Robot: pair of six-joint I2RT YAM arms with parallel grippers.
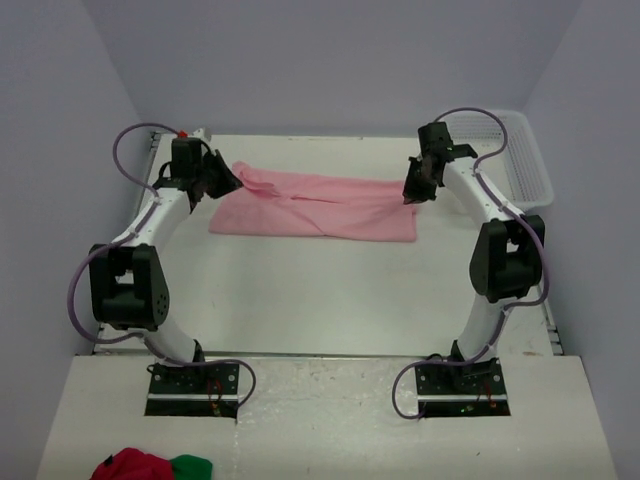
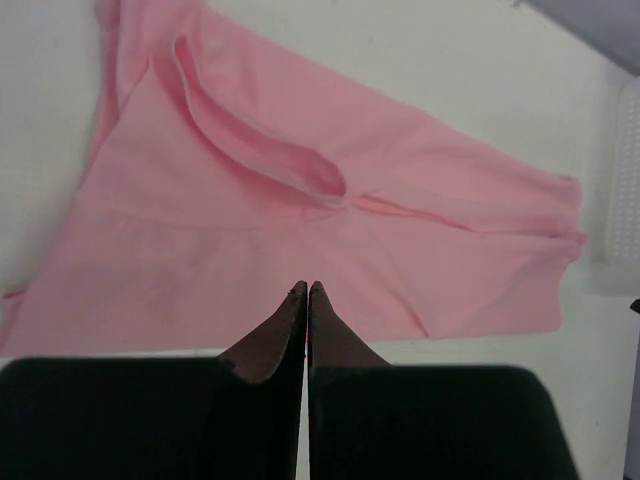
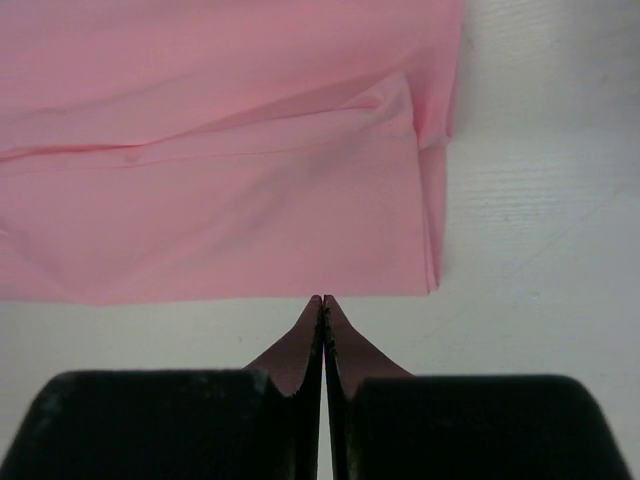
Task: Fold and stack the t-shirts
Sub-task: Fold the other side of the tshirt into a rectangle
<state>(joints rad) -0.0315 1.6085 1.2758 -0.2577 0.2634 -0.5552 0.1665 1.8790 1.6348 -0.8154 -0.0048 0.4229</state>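
In the top view the left gripper [image 1: 228, 183] covered the left end of the pink t-shirt [image 1: 315, 205], and the right gripper [image 1: 413, 192] covered its far right corner. Both wrist views cut the shirt off at their top and left edges. The white basket [image 2: 625, 170] showed only as a blurred strip at the left wrist view's right edge. A red and green cloth [image 1: 150, 466] ran off the top view's bottom edge, and its kind could not be told.

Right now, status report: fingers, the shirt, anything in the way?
Left fingers and right fingers shut, no cloth between. Pink t-shirt lying flat, partly folded. Nothing on it; white basket far right.
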